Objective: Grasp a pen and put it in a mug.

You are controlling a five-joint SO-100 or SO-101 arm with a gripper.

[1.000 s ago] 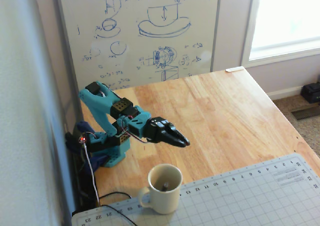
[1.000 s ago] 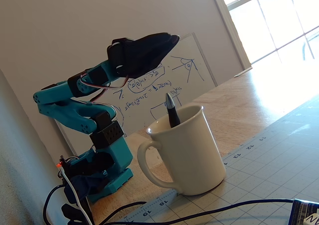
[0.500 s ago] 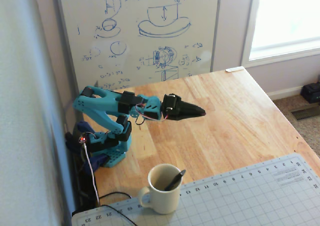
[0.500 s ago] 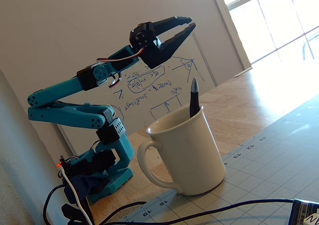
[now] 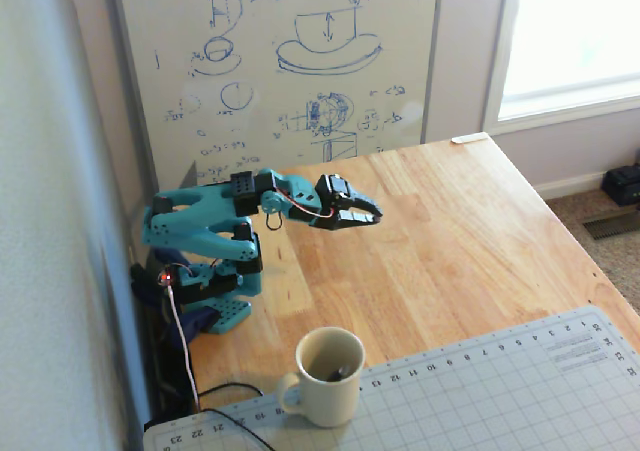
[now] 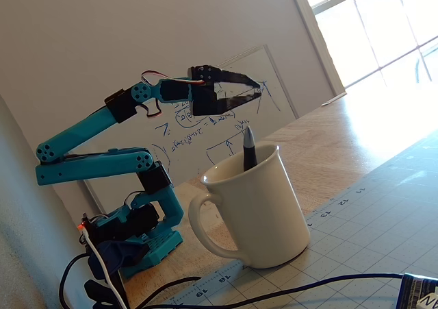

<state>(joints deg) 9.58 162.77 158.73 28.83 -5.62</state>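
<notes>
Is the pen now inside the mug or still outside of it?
Inside. In one fixed view the pen sticks up past the rim of the mug; in the other its dark end lies within the mug's opening. The gripper holds nothing.

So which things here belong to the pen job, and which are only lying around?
Job:
- pen, standing inside the mug
- mug
- gripper, nearly shut and empty, away from the mug

Lying about:
- cutting mat under the mug
- whiteboard behind the arm
- black cable across the mat

Teal plastic arm (image 5: 200,221) with black servo blocks, black gripper (image 5: 372,214), red-and-white wiring, and red base light.
</notes>
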